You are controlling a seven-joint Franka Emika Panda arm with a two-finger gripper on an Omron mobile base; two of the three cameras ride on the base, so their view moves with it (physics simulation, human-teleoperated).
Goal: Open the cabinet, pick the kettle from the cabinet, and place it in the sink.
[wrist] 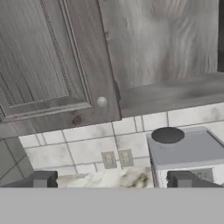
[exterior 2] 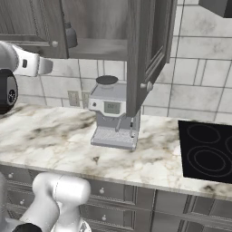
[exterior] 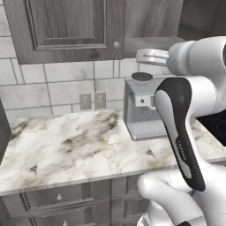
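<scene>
Hovering with jaws spread wide and nothing between them, the white arm's two-finger gripper (wrist: 111, 180) faces the large dark grey-brown wood-grain wall cabinet (exterior: 66, 26).

- Left raised-panel door shut, its small round silver knob (wrist: 101, 102) just above and left of the dark fingertips (wrist: 43, 179).
- Right door (exterior 2: 147, 50) swung out toward the room, edge-on in the right base view; interior shelf exposed.
- Small dark grey metal kettle (exterior 2: 69, 34) sits on that shelf, tucked just behind the shut door's edge, only a sliver visible. Handle and spout can't be made out.
- Boxy silver coffee machine (exterior 2: 111, 118) stands on the marbled stone counter (exterior: 66, 145) directly below the opening.
- Black cooktop (exterior 2: 206, 154) off to the right.

Judgement: opening looks only half done; opening the shut left door is the step in hand. Best to move to the shut left door's knob and pull that door open before going for the kettle.
</scene>
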